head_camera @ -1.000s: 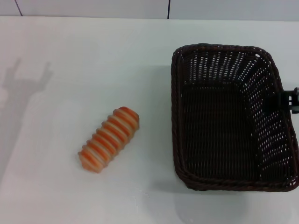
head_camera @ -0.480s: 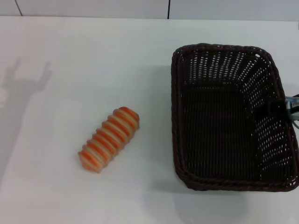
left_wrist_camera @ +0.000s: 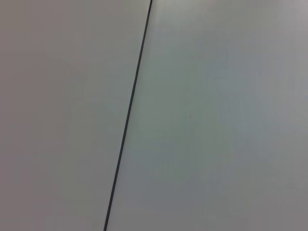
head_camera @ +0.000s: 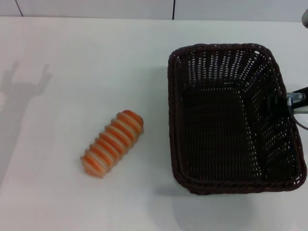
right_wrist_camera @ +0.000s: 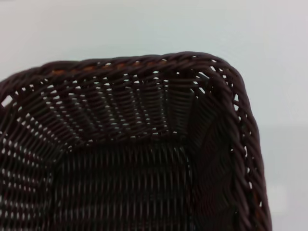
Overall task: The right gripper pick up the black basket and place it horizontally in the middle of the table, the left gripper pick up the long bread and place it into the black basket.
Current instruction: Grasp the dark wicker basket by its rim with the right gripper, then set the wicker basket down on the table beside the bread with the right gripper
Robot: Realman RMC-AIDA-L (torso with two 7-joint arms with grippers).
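Only a small part of the robot's body is visible, at about 3 o'clock in the head view. The right gripper (head_camera: 284, 101) shows there as a small black tip, with a short blue-grey metallic piece behind it that looks shiny. A thin dark cable runs from this piece toward the edge of the picture, in a soft curve. At about 1 o'clock, in the corner, a small grey rounded shape appears, and I cannot tell what part it is.
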